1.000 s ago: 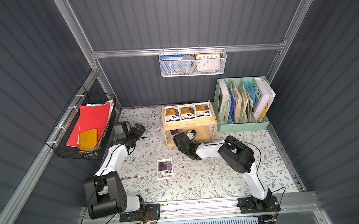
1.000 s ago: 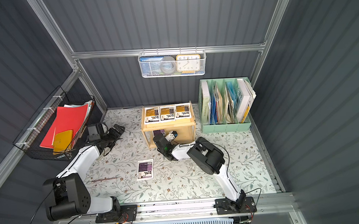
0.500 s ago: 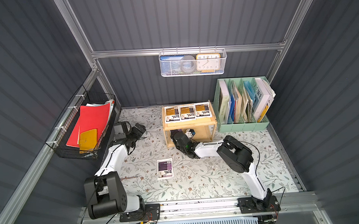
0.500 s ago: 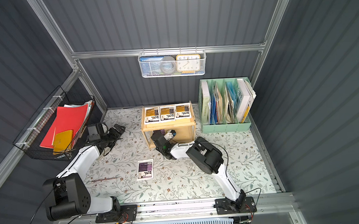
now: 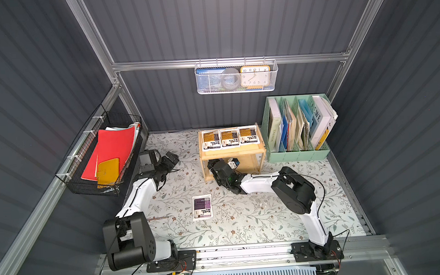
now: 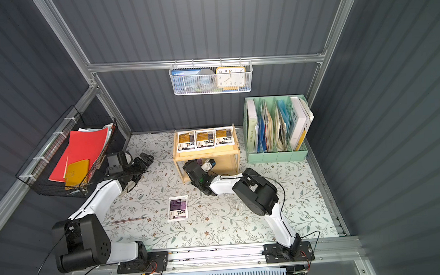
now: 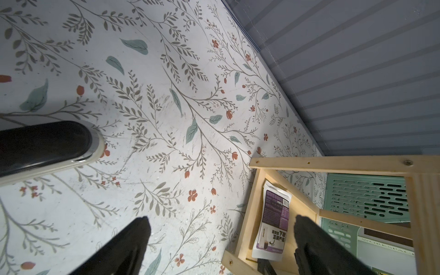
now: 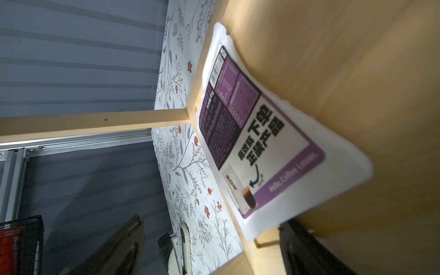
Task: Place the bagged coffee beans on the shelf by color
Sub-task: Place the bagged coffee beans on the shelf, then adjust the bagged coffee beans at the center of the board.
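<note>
Floral mat (image 5: 243, 218) carries the shelf (image 5: 240, 153); in both top views I see three orange pouches (image 5: 229, 138) on its top tray and a loose purple pouch (image 5: 202, 207) on the mat. Only my wrist views reveal the shelved purple pouch (image 8: 250, 133) on the lower tier, beside the right gripper (image 8: 212, 221), jaws spread. The left gripper (image 7: 221, 220) is spread and empty.

Pale unfinished wood on the shelf (image 7: 333, 164), matt, with faint grain and small metal screw heads. Smooth white plastic film on the purple-labelled pouch (image 8: 262, 142), with a slight sheen. Matt floral-printed covering on the worktop (image 7: 154, 107), scuffed with grey marks. Perforated mint-green plastic on the file organizer (image 7: 357, 197), dull. Thin white-coated metal mesh on the hanging basket (image 5: 237, 87); ribbed dark wall panels (image 5: 209, 28), matt.
</note>
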Motion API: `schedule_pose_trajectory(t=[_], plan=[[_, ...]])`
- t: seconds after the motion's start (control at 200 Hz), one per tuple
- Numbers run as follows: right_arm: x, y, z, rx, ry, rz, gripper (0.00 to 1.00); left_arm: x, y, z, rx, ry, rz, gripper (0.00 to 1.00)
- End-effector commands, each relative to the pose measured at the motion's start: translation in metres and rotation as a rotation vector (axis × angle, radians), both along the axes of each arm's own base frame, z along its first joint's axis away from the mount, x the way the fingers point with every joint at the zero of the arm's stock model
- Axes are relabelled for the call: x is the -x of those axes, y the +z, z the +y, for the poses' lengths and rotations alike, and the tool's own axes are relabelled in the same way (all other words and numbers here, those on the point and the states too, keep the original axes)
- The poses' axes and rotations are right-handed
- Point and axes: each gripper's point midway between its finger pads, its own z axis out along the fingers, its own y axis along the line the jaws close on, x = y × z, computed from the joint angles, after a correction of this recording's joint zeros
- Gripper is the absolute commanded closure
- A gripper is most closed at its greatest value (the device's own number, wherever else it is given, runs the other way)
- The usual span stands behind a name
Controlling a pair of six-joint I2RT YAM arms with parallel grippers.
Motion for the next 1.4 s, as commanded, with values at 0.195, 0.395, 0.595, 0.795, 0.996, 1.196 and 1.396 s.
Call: schedule_pose_trajectory(t=[0.195, 0.395, 0.595, 0.795, 0.996, 1.196, 1.396], plan=[[0.033, -0.003, -0.012, 0.068, 0.116, 0.038, 0.08, 0.011, 0.004, 0.000, -0.026, -0.017, 0.000, 0.00], [0.060, 0.013, -0.023, 0.102, 0.226, 0.015, 0.08, 0.026, -0.001, 0.000, -0.043, -0.012, 0.030, 0.00], [0.089, 0.018, -0.051, 0.197, 0.319, 0.015, 0.08, 0.050, -0.021, -0.002, -0.026, 0.018, 0.087, 0.00], [0.117, 0.015, -0.080, 0.286, 0.420, 0.025, 0.08, 0.081, -0.035, -0.009, -0.032, 0.017, 0.146, 0.00], [0.140, 0.011, -0.114, 0.355, 0.472, 0.022, 0.08, 0.102, -0.044, -0.048, -0.045, -0.048, 0.174, 0.00], [0.159, 0.003, -0.134, 0.369, 0.499, 0.050, 0.08, 0.119, -0.072, -0.083, -0.005, -0.091, 0.238, 0.00], [0.172, -0.004, -0.149, 0.363, 0.496, 0.070, 0.08, 0.128, -0.089, -0.093, -0.002, -0.106, 0.266, 0.00]])
